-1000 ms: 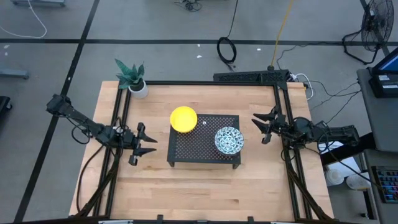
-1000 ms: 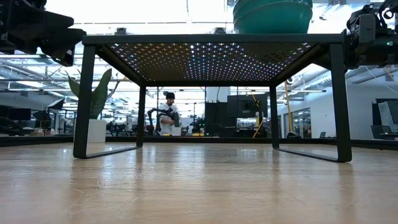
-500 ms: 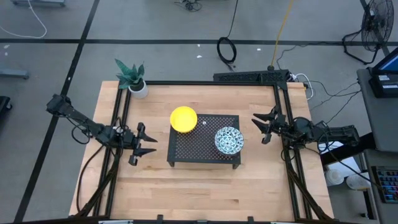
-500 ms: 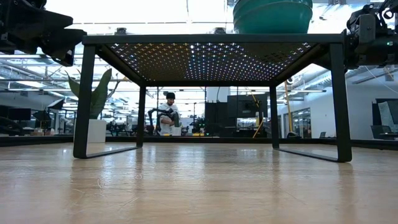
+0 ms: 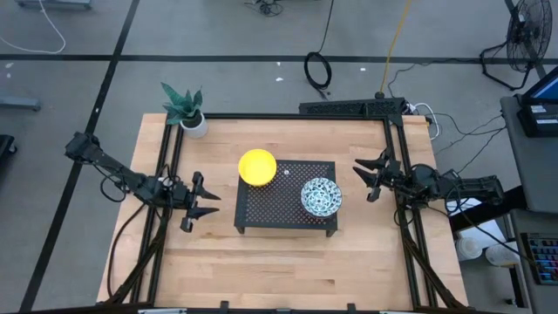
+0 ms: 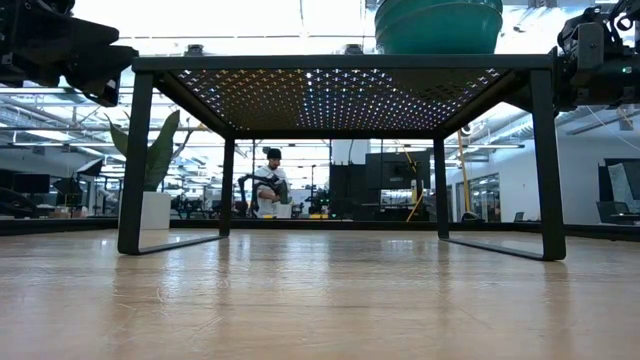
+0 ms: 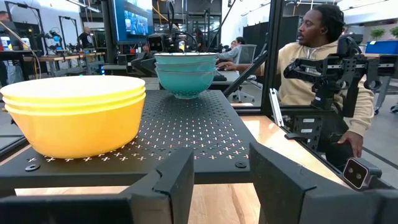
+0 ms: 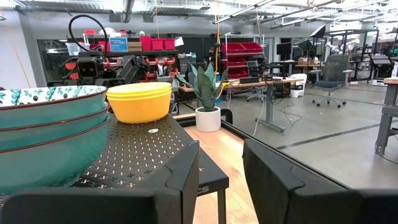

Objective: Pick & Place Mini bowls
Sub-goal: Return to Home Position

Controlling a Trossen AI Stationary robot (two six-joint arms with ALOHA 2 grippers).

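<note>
Table (image 5: 279, 262): we see no bowl on the wood round the shelf; we judge placing done, both arms standing still.
Shelf (image 5: 279, 205): black perforated rack at table centre; carries both stacks.
L gripper (image 5: 216, 203): hangs just left of the shelf, apart from it; claw released, nothing between the fingers; the left wrist view shows the gap plainly.
R gripper (image 5: 364, 181): near the shelf's right end, not touching; claw released too, holding nothing.
Next move: as we read it, no grasp needed; each arm stays where it is, clear of the shelf.
Yellow stack (image 5: 257, 167): on the shelf's rear-left corner, partly overhanging it in the high view.
Patterned stack (image 5: 321, 196): on the shelf's right part, well apart from the yellow one.
Plant pot (image 5: 193, 124): rear-left table corner; not part of the job.
Views: from above each stack reads as one disc; wrist views show nested rims, approx. three apiece; low view catches only the patterned stack over the shelf top; left wrist view alone shows a seated person (image 7: 311, 68) beyond the R arm.
</note>
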